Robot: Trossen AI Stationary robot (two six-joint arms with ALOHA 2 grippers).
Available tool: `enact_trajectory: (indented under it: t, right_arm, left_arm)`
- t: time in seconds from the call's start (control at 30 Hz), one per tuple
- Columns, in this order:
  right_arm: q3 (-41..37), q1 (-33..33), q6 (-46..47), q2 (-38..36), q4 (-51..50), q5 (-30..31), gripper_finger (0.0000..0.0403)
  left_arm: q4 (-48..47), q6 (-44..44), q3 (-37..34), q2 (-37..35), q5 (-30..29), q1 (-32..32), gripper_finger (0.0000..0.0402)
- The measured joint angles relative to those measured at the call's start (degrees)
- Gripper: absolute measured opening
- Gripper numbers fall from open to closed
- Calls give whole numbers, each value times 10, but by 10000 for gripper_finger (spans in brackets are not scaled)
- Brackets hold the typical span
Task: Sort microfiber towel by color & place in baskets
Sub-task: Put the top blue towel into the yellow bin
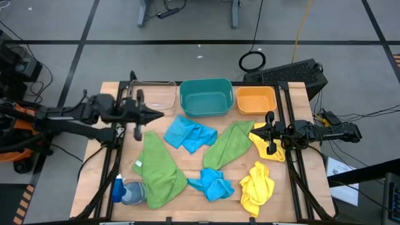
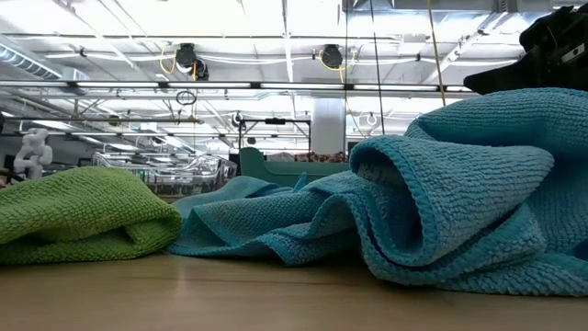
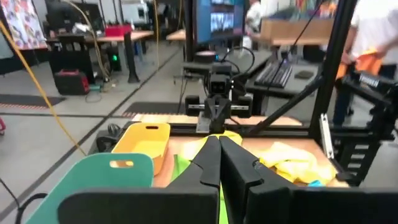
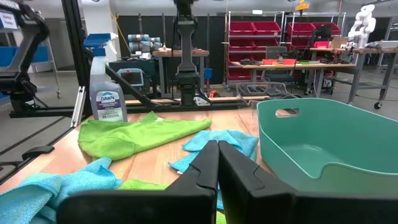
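Observation:
Several microfiber towels lie on the wooden table: two blue, two green, and two yellow. Along the far edge stand the clear bin, the teal bin and the orange bin. My left gripper is shut and hovers near the clear bin. My right gripper is shut, above the edge of a yellow towel beside a green one. The low view shows a blue towel up close.
A spray bottle stands at the table's near left corner beside the green towel. Black frame rails run along both sides of the table. Bare wood shows between the towels near the middle.

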Motion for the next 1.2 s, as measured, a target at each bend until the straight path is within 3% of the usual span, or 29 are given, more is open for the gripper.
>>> enact_trajectory:
  t: [0.17, 0.37, 0.53, 0.87, 0.93, 1.03, 1.2]
  right_arm:
    - [0, 0, 0, 0, 0, -1, 0]
    - [0, 0, 1, 0, 0, -3, 0]
    - [0, 0, 33, 0, 0, -3, 0]
    - [1, 0, 101, 0, 0, -5, 0]
    - [7, 1, 121, 1, -9, -30, 0]
    - [37, 2, 147, 3, -32, -93, 0]
    - [134, 2, 176, 34, -140, -90, 0]
  left_arm:
    - [-72, 1, 79, 94, 11, -2, 2]
    - [-91, -29, 52, 145, 35, -42, 2]
    - [-58, -61, 7, 180, -13, -80, 2]
    - [50, -73, -34, 266, -31, -117, 2]
    - [66, -70, -34, 284, -32, -117, 2]
    - [86, -70, -34, 307, -32, -117, 2]
    - [105, -72, -34, 340, -44, -117, 2]
